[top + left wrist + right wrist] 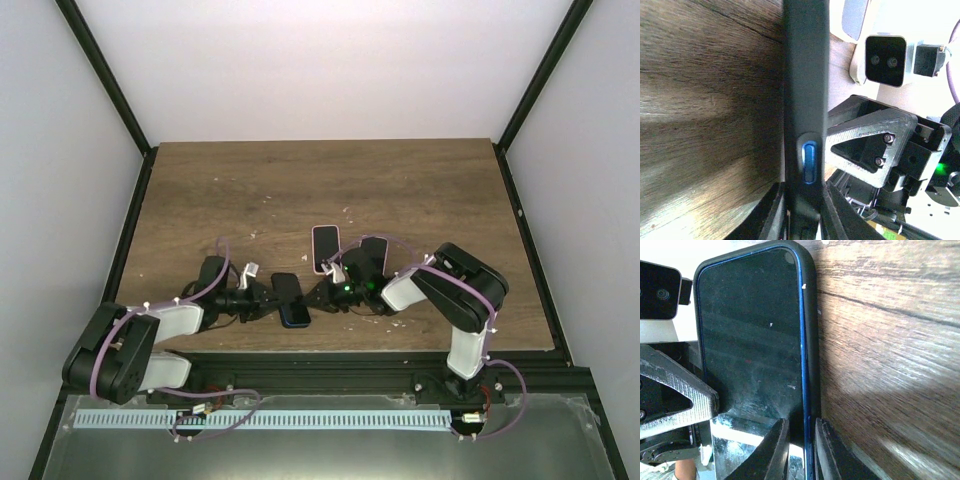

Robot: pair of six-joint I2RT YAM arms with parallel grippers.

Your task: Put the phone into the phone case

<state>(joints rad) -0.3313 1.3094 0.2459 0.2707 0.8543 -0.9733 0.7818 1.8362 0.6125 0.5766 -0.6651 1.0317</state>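
Note:
A blue phone (289, 298) sits in a dark phone case (810, 315) and is held screen up just above the table between both grippers. Its dark screen (750, 330) faces the right wrist camera, with a blue rim showing inside the case. The left wrist view shows the case's side (805, 75), with the phone's blue button (810, 162) in a cutout. My left gripper (262, 298) (805, 220) is shut on the left long side. My right gripper (322, 295) (802, 450) is part open at the opposite long side.
A pink-rimmed phone or case (325, 248) lies flat behind the grippers. A dark flat object (374, 250) lies beside it, partly hidden by the right arm. The wooden table (300, 190) extends back to a white wall.

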